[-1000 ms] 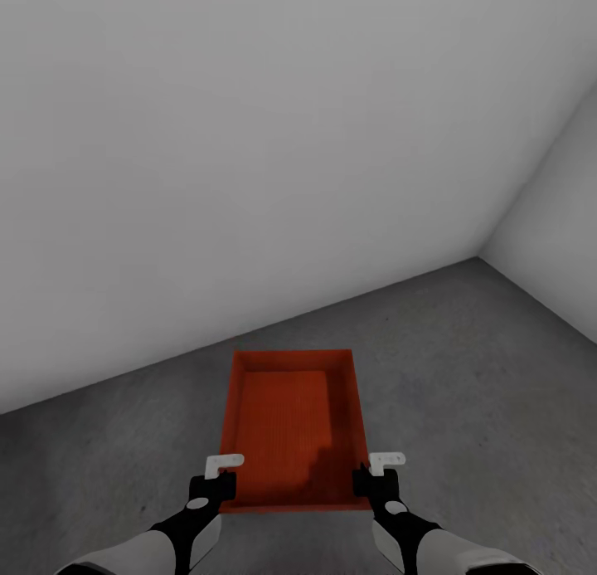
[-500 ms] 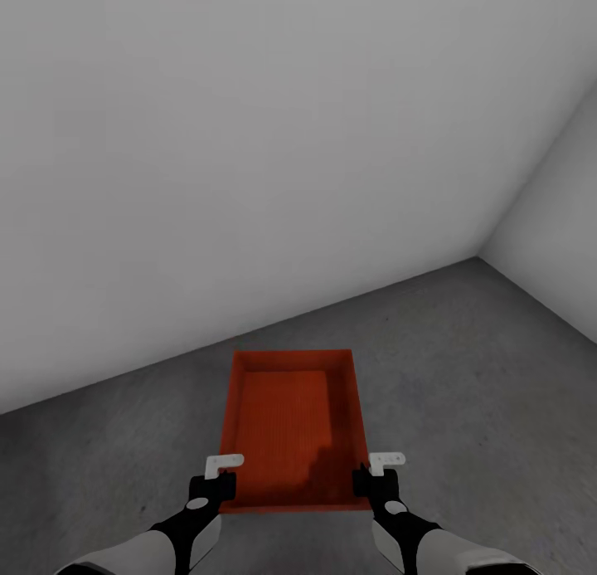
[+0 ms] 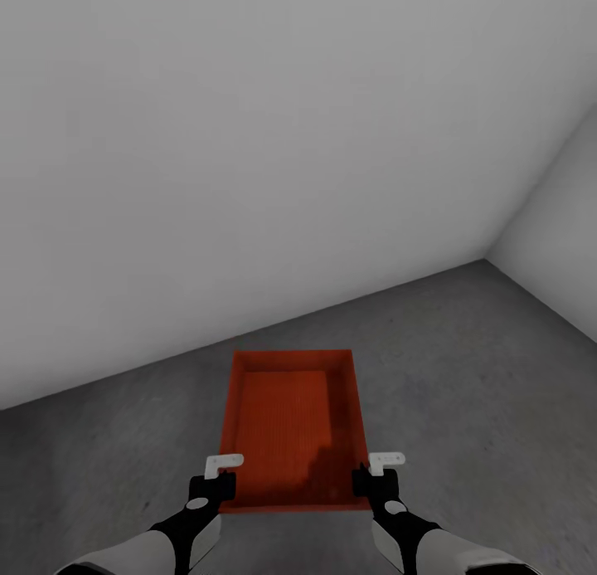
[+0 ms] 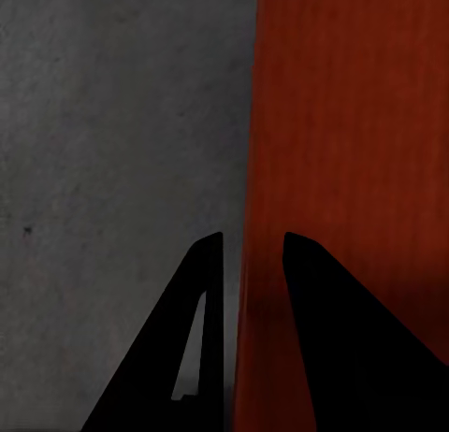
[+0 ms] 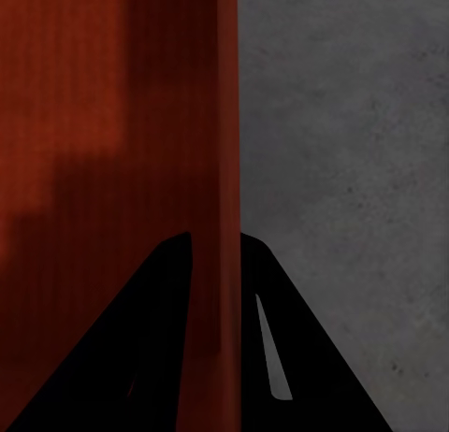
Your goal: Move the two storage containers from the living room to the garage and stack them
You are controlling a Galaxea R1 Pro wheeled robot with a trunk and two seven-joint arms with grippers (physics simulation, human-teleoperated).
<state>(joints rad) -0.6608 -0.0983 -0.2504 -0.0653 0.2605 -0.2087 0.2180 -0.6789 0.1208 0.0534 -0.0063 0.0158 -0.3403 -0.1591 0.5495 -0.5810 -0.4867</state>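
Head: grey walls point(image 3: 249, 143), concrete floor point(image 3: 481, 376). Orange-red container point(image 3: 290, 430) in front of robot, left gripper point(image 3: 220, 475) + right gripper point(image 3: 375, 473) at its near corners.
L wrist: fingers point(image 4: 201, 292) straddle the side wall, clamped.
R wrist: fingers point(image 5: 173, 282) pinch the wall, closed on it.

One orange-red storage container point(image 3: 292, 426), open top, empty, level. Sits over the dark grey concrete floor point(image 3: 464, 376), near a grey wall.

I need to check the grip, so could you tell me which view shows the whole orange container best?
The head view: the whole container shows between both claws. Each wrist view shows one wall between that claw's fingers.
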